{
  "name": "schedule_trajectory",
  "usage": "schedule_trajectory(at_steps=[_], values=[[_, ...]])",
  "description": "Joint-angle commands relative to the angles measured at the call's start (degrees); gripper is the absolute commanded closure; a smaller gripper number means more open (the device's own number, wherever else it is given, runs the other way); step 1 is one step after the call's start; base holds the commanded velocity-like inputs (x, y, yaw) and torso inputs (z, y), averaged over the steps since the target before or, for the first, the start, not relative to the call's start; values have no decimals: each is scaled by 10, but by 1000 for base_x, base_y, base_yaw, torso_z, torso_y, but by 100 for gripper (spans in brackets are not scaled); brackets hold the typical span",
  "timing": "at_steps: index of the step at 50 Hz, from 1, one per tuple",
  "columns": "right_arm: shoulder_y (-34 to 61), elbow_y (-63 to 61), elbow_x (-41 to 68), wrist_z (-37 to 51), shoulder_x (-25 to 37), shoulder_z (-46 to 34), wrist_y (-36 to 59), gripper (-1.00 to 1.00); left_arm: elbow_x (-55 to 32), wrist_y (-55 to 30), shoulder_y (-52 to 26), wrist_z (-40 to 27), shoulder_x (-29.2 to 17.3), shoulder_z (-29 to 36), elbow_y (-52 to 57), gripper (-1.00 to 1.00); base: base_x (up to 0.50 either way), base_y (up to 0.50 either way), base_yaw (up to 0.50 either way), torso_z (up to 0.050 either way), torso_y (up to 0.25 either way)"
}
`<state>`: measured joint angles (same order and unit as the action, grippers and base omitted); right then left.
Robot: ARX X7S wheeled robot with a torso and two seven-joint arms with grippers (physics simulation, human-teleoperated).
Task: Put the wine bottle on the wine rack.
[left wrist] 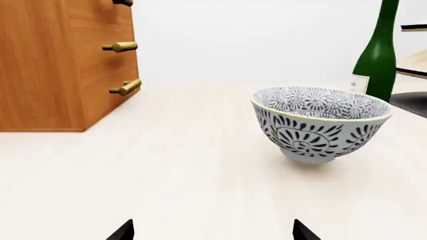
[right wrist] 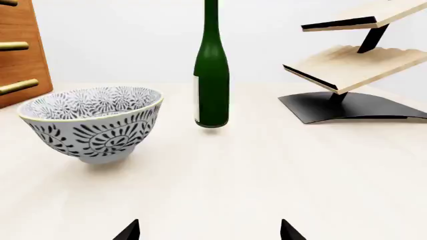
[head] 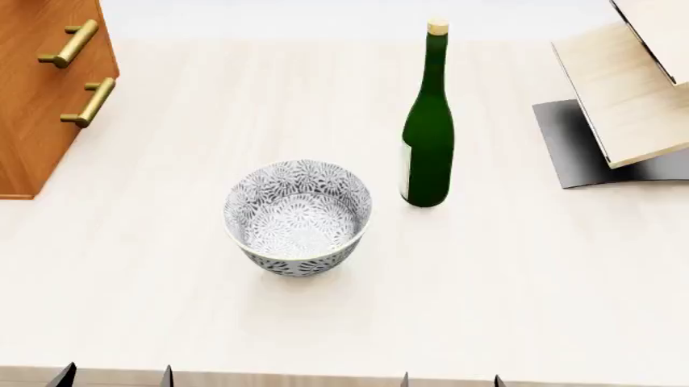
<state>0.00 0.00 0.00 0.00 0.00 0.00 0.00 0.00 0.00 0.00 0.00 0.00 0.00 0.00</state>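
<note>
Both grippers sit low at the near table edge, well short of everything: the right gripper (right wrist: 209,231) shows spread fingertips with nothing between them, and the left gripper (left wrist: 213,231) looks the same. The bottle (head: 428,137) stands upright, cork up, long axis vertical, between the bowl (head: 298,216) and the rack (head: 630,105). Tall and slim, it would probably topple from a glancing finger; a wide reach might also clip the bowl
</note>
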Motion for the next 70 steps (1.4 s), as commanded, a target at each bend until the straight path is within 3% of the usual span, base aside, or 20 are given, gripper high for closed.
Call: schedule_trajectory(at_steps=[1, 17, 39, 50, 57, 62, 70], values=[[0, 0, 7, 10, 7, -10, 0, -100, -11, -1, 0, -13, -11, 13, 1, -100, 0, 0, 0, 0, 0], [-12, -29, 11, 41, 34, -44, -16, -100, -32, -11, 13, -43, -33, 40, 46, -100, 0, 0, 0, 0, 0], [-108, -328, 64, 53, 68, -44, -1, -100, -6, -25, 94, -86, -62, 63, 302, -100, 0, 0, 0, 0, 0], [-145, -392, 43, 81, 65, -33, -101, -100, 26, 19, 137, -114, -74, 65, 398, -100, 0, 0, 0, 0, 0], [-156, -385, 42, 86, 65, -34, -185, -100, 35, 104, 158, -123, -87, 68, 407, -100, 0, 0, 0, 0, 0], [-167, -363, 46, 87, 62, -32, -310, -100, 65, 206, 177, -143, -93, 69, 399, -100, 0, 0, 0, 0, 0], [-174, -356, 44, 96, 61, -30, -371, -100, 80, 233, 184, -158, -94, 68, 395, -100, 0, 0, 0, 0, 0]])
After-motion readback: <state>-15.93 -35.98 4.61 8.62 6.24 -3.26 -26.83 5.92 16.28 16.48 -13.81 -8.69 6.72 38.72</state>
